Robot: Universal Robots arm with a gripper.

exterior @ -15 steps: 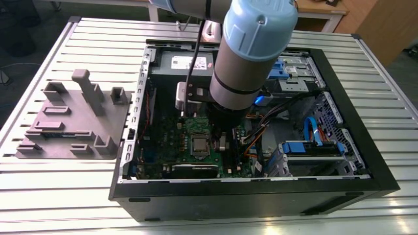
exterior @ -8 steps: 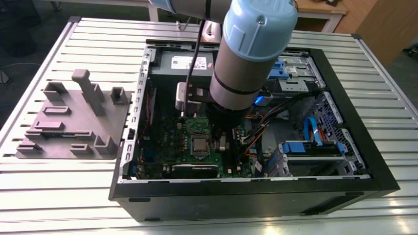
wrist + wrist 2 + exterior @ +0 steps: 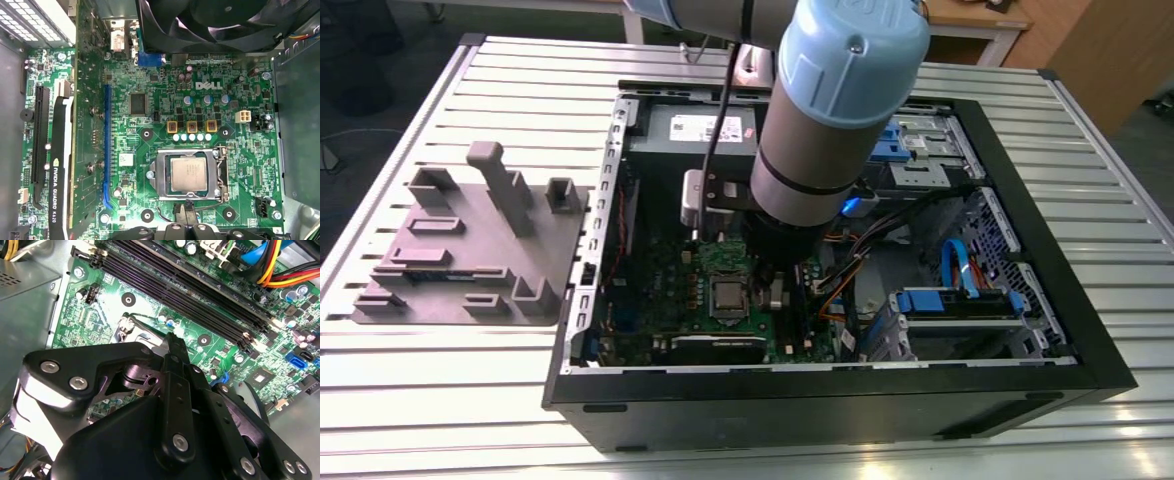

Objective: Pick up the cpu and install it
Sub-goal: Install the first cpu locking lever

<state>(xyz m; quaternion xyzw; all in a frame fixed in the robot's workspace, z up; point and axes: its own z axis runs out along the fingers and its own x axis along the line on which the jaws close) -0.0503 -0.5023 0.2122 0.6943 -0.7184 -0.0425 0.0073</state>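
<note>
The cpu [image 3: 189, 174], a small silvery square chip, lies flat inside the metal socket frame [image 3: 160, 175] on the green motherboard [image 3: 240, 165]. In the exterior view the cpu [image 3: 724, 295] sits low in the open computer case [image 3: 1067, 330], just beside the arm's lower end [image 3: 781, 250]. My gripper [image 3: 188, 210] hovers right at the socket's edge with its two fingers pressed together and nothing between them. In the second wrist view the gripper [image 3: 173, 340] points down at the board beside a corner of the socket frame [image 3: 131, 322]; its black body hides the chip there.
A black fan [image 3: 215, 20] and a graphics card [image 3: 60, 165] flank the socket. Memory slots [image 3: 200, 295] and coloured cables [image 3: 280, 265] run close by. A grey power supply [image 3: 707, 128] and blue drive bays [image 3: 954, 300] fill the case. A grey parts fixture [image 3: 467, 250] lies outside it.
</note>
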